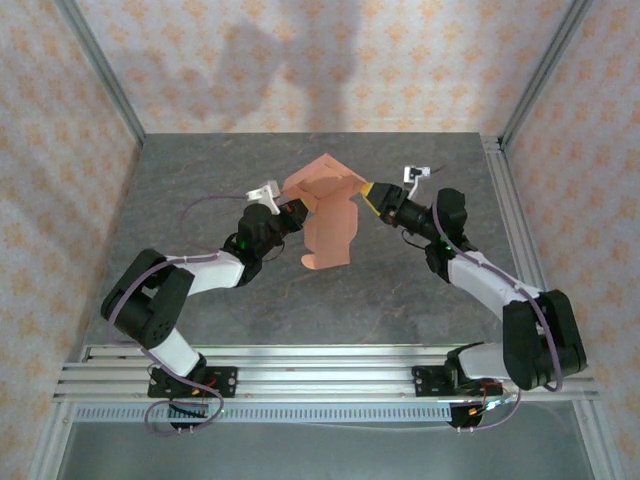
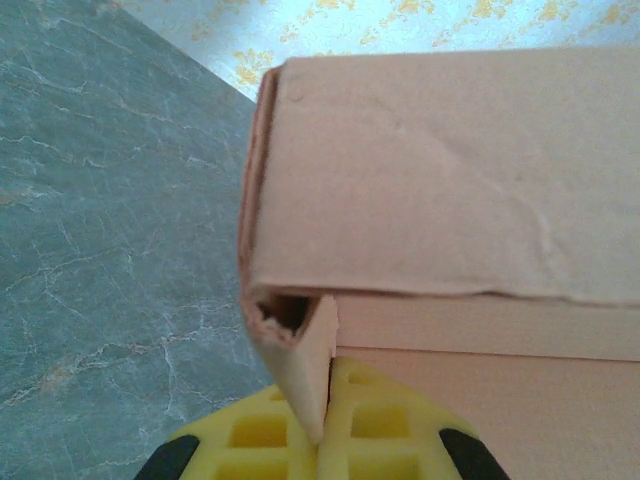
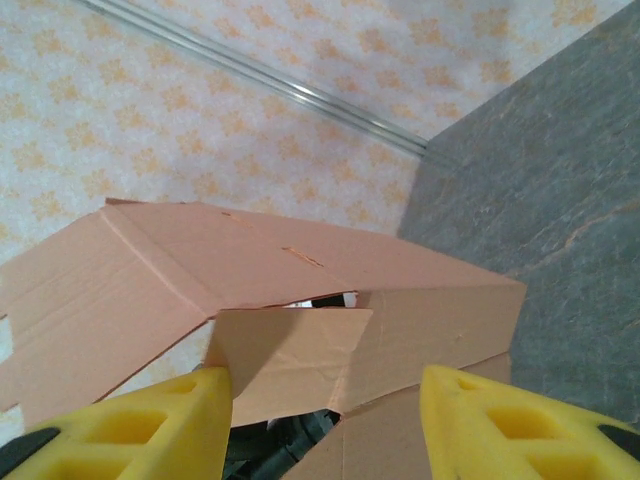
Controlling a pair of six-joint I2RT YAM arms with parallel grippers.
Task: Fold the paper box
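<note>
While folding box [image 1: 325, 215]: held aloft over desk [image 1: 200, 170] centre, leaving flaps free to swing. Left end effector [image 1: 292, 208]: clamped shut on a folded edge, as anchor. Right end effector [image 1: 371, 194]: parted, straddling a loose flap [image 3: 290, 360], seemingly poised to press it.

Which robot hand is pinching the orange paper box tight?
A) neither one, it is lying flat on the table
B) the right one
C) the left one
C: a folded edge of the paper box is squeezed between the closed yellow fingers of the left gripper, while the right gripper has its fingers spread wide on either side of a flap.
</note>
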